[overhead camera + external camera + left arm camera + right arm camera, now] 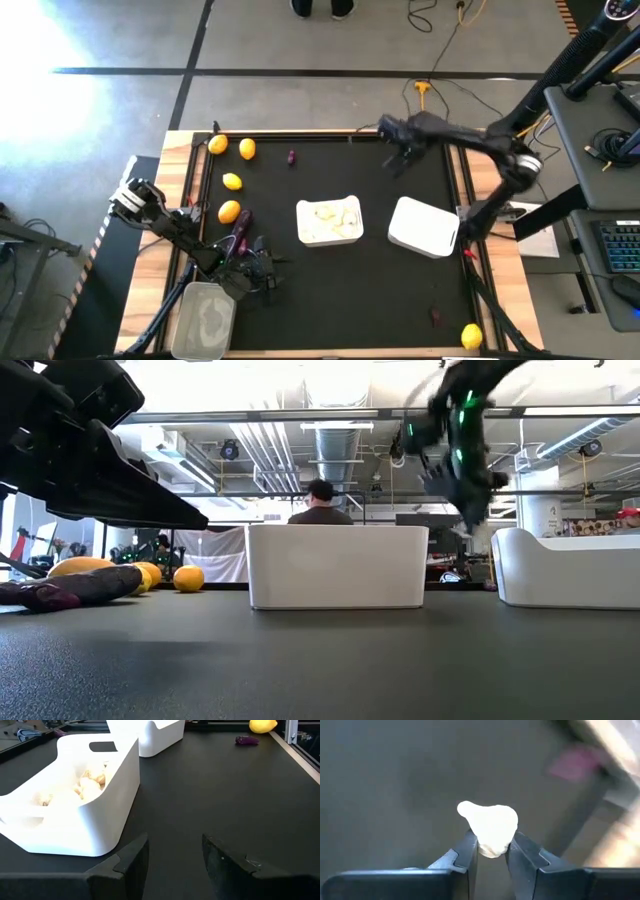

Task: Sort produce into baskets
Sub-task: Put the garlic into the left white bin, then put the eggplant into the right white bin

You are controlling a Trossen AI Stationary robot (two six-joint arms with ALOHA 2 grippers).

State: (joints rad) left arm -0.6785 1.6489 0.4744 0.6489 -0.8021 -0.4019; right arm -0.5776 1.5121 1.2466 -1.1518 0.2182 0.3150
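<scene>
Garlic (489,831) sits pinched between the fingers of the right hand (403,158), which hangs above the bench (380,290) near its far edge, right of centre. The step in hand looks like the carry: a bulb lifted and on its way to a bin. The middle tray (329,221) already holds pale bulbs, so it seems the fitting goal. The next move calls for a swing toward the bench's centre, a stop over that tray's opening, and a release low enough that the bulb does not bounce out.

The left hand (172,865) rests low near the front-left corner, its fingers parted and empty, just beside the tub (204,318). An eggplant (242,226) and lemons (231,182) lie along the left edge. One more lemon (471,336) sits at the front-right corner. The second tray (424,227) stands right of the first, close to the right edge.
</scene>
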